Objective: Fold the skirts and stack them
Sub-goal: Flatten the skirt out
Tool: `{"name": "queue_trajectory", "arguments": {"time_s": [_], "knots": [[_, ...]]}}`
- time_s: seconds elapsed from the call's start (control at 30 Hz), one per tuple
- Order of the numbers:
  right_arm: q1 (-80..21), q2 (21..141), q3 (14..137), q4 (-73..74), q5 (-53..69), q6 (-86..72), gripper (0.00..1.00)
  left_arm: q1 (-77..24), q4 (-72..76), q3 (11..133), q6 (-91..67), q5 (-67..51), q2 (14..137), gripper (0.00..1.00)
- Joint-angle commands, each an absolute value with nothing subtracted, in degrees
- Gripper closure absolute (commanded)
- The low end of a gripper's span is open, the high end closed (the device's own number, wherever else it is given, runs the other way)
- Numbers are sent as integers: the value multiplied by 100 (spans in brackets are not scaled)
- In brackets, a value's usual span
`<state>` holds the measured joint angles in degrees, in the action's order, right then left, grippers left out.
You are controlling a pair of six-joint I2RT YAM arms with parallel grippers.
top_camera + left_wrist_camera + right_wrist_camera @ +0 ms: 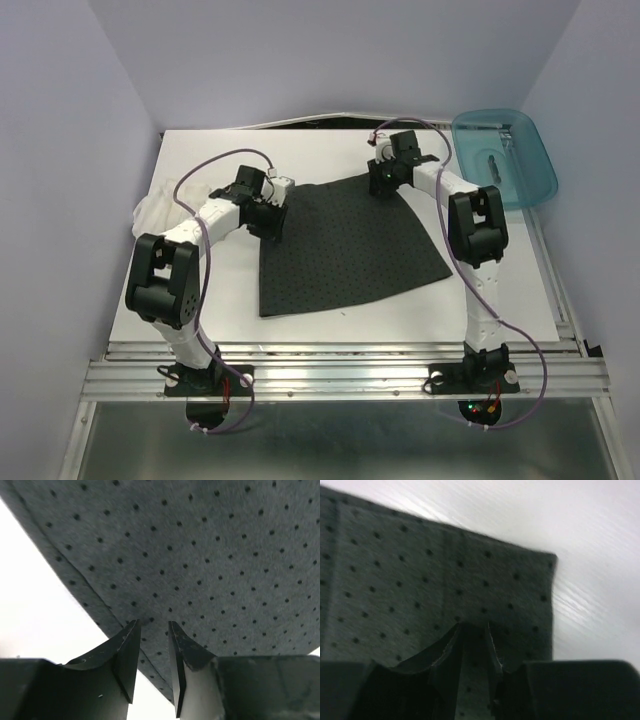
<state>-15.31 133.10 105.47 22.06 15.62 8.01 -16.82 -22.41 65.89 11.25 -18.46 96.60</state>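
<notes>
Left tool, right tool at charcoal skirt; teal bin, contents unclear

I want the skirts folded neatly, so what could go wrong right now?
1. The left gripper sits right at the dark skirt's hem, jaws apart; a thin pinch could slip off.
2. The right gripper is by a far corner, but its view is blurred; if only one side lifts, the fold may go crooked.
3. The white skirt lies bunched at the table's left edge beside the left arm, which might nudge it off.
</notes>
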Motion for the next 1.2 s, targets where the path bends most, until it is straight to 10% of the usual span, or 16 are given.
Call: {"name": "queue_trajectory", "arguments": {"time_s": [0.0, 0.3, 0.63, 1.17], "knots": [[-1468, 12913, 9969, 2285, 880, 1484, 71, -1723, -2232, 6671, 1195, -1987, 9763, 64], [-1468, 11427, 7350, 2619, 1335, 1846, 81, -1705, -2574, 8531, 1476, -1188, 11678, 68], [-2460, 9687, 6021, 3463, 4296, 1205, 78, -1714, -3446, 13947, 1775, -1281, 14195, 53], [-2408, 11328, 8665, 2979, 1760, 1124, 80, -1767, -2294, 8361, 1942, -1494, 9529, 51]]}}
